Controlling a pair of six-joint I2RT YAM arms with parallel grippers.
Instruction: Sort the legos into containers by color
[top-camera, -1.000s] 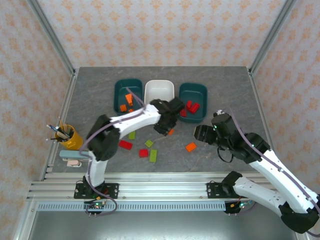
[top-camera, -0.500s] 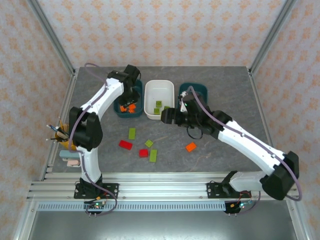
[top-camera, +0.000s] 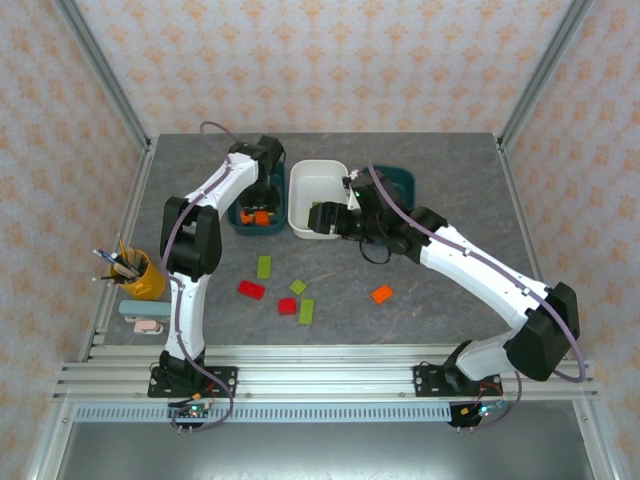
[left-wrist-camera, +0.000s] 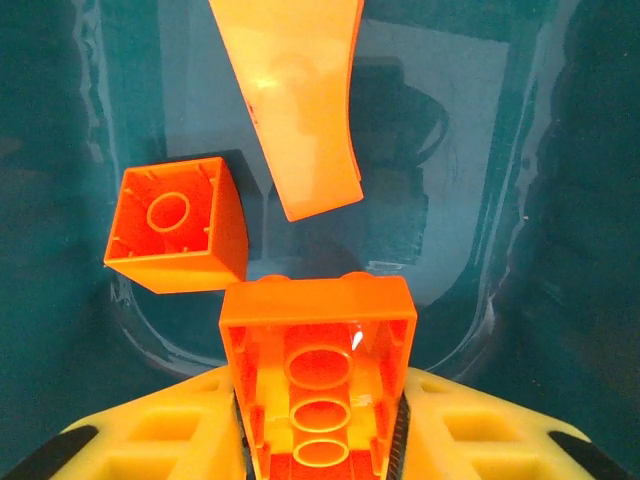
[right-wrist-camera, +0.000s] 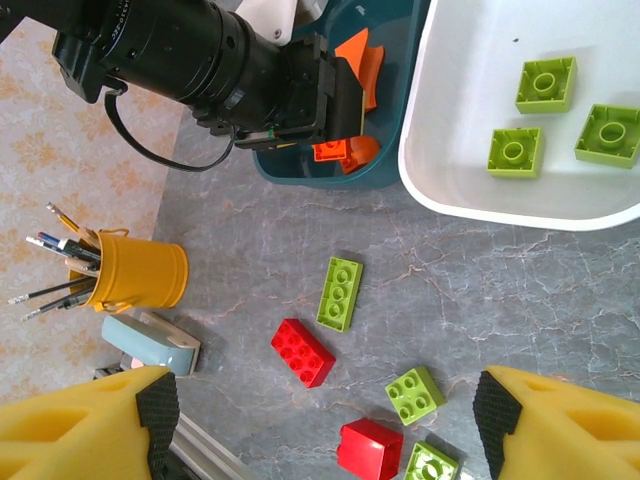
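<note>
We pinch an orange brick (left-wrist-camera: 318, 360) in our left gripper (left-wrist-camera: 320, 440) over the teal bin (left-wrist-camera: 60, 150) of orange pieces (left-wrist-camera: 175, 235), matching colour; our right gripper (right-wrist-camera: 320, 430) gapes empty.

I count two teal bins (left-wrist-camera: 520, 200) and one white bin (right-wrist-camera: 450, 110). There are six green bricks (right-wrist-camera: 340, 293), four orange bricks (left-wrist-camera: 180, 225) and two red bricks (right-wrist-camera: 302, 352) that I can see. One yellow pencil cup (right-wrist-camera: 140, 272) stands nearby.
</note>
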